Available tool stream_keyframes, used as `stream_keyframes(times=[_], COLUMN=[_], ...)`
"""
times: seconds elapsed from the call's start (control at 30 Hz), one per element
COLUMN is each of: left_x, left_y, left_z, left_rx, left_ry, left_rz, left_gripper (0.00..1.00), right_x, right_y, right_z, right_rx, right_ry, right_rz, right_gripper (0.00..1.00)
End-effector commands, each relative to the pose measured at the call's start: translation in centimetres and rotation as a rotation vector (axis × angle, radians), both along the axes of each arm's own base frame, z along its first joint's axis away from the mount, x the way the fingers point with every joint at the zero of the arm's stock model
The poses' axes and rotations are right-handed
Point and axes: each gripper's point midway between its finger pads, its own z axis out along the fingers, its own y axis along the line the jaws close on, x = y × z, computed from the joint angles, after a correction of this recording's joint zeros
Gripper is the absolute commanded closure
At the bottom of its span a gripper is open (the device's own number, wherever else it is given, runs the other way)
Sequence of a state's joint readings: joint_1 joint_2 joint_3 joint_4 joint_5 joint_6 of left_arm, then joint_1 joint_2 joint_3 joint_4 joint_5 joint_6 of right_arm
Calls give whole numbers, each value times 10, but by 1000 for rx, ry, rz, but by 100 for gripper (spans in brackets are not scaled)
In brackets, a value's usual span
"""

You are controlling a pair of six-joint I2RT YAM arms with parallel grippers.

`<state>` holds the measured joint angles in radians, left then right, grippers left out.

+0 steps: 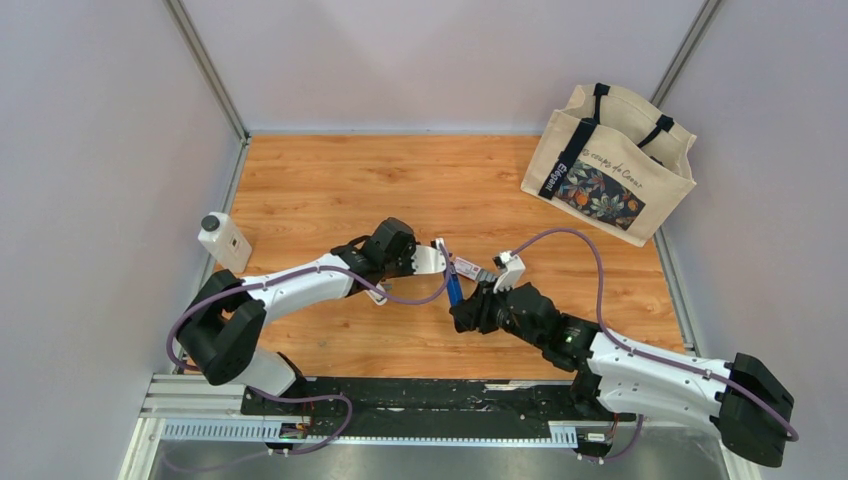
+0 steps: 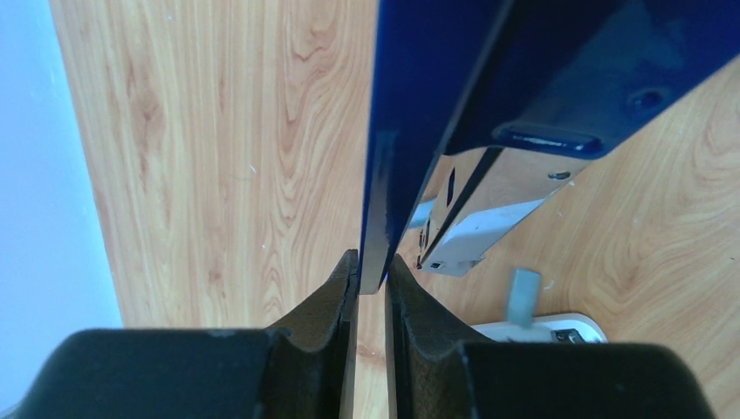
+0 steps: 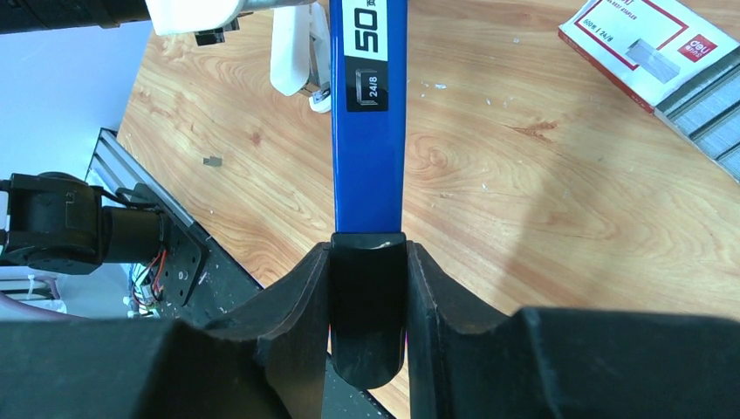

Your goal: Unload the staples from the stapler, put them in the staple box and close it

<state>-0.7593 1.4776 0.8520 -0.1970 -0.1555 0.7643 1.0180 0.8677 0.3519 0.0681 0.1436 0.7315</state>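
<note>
The blue stapler (image 1: 455,291) hangs above the table between both arms. My right gripper (image 3: 366,249) is shut on its black rear end (image 3: 367,305), and the blue top with its "50 24/8" label (image 3: 366,78) runs away from the fingers. My left gripper (image 2: 373,266) is shut on a thin blue-and-metal edge of the stapler (image 2: 410,105), whose body fills the upper right of that view. No staples show inside the stapler. Grey staples in strips (image 3: 702,109) lie beside a red-and-white staple box (image 3: 641,39).
A white bottle with a black cap (image 1: 224,241) stands at the table's left edge. A canvas tote bag (image 1: 610,160) sits at the back right. A small grey scrap (image 3: 211,161) lies on the wood near the black front rail (image 1: 400,400).
</note>
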Motion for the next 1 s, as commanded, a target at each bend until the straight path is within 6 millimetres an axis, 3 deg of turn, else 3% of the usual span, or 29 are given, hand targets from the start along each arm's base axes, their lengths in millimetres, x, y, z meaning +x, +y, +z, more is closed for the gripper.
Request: stream_keyframes(times=[0.0,0.13,0.17,0.23,0.3,0.37,0.4,0.53,0.63,0.77,0.83,0.87,0.9,0.97], left_x=[4,-34,-38,-55,-63,-70,-77,-88,-83,-78,-75,-75,-71,-65], left_y=[1,-15,-19,-25,-28,-34,-31,-26,-10,11,19,23,23,26], left_z=[28,33,40,48,60,77,79,101,100,80,72,64,63,57], left_rx=[-79,-177,-202,-256,-288,-344,-345,-435,-410,-351,-316,-299,-298,-282], left_ry=[2,200,228,306,345,380,418,530,502,489,475,476,459,446], left_rz=[74,22,17,11,9,2,10,30,63,132,158,168,175,208], left_gripper=[94,87,86,79,72,67,66,56,47,44,43,43,43,43], right_x=[3,23,31,46,60,76,82,106,123,143,156,163,171,182], right_y=[7,15,20,22,28,29,31,28,24,29,35,40,46,54], right_z=[16,42,61,67,91,97,110,120,123,118,103,111,90,79], right_rx=[30,40,55,29,26,-10,-10,-31,-28,-49,-95,-99,-149,-192], right_ry=[-35,-98,-135,-150,-196,-218,-245,-268,-275,-283,-268,-288,-257,-250], right_rz=[10,-40,-54,-86,-101,-138,-143,-180,-196,-181,-162,-154,-139,-126], right_gripper=[100,100,100,100,100,100,100,100,100,100,100,100,100,100])
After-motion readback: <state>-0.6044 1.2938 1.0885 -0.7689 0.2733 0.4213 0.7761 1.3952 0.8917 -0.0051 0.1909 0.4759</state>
